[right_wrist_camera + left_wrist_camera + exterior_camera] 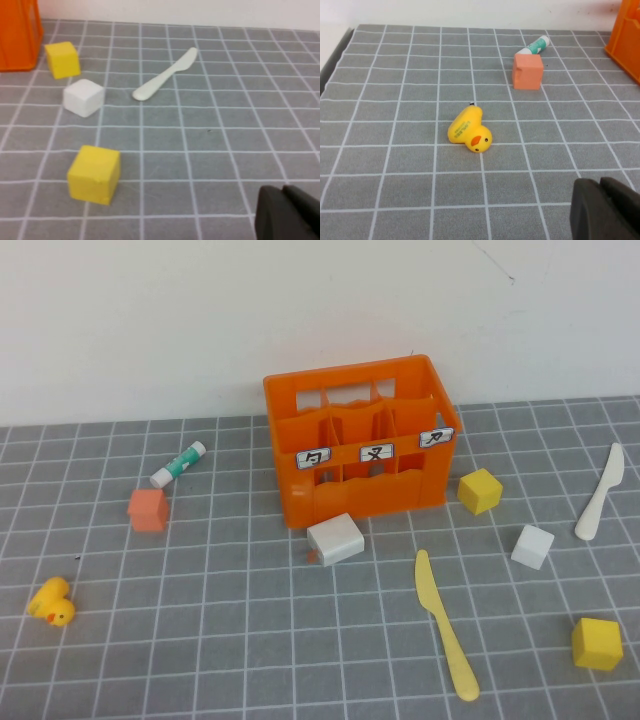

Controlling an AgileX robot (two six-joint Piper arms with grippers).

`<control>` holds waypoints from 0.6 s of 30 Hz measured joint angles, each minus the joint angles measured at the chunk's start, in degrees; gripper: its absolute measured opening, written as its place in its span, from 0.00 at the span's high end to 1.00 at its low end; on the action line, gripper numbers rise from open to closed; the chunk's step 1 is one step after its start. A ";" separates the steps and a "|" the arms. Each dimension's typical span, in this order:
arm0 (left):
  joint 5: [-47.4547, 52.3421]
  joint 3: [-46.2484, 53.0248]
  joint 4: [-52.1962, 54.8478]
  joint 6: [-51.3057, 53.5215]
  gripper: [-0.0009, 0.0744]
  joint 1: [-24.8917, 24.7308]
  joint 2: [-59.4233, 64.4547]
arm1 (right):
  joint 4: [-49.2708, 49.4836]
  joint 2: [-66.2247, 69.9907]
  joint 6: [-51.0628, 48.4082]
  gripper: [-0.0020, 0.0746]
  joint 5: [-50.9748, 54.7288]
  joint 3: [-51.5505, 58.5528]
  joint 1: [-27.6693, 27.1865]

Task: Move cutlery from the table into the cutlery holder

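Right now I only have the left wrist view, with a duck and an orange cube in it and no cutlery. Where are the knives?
Observer: The pale yellow knife lies flat on the table, in front of the orange crate, toward the robot's right.
Operator: And the other one?
Observer: The white knife lies farther right, past a white cube.
Operator: Where are the hands?
Observer: The right hand shows only at the edge of its wrist view, which faces a yellow cube. The left hand is in yours. The high view shows neither.
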 joint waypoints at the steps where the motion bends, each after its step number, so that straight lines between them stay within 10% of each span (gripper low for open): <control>1: 0.00 0.00 0.00 0.00 0.99 0.00 0.00 | -1.08 0.00 0.40 0.98 0.00 0.00 0.00; 18: 0.00 0.00 0.00 0.00 0.99 0.00 0.00 | -4.63 0.00 0.89 0.98 -0.26 0.00 0.00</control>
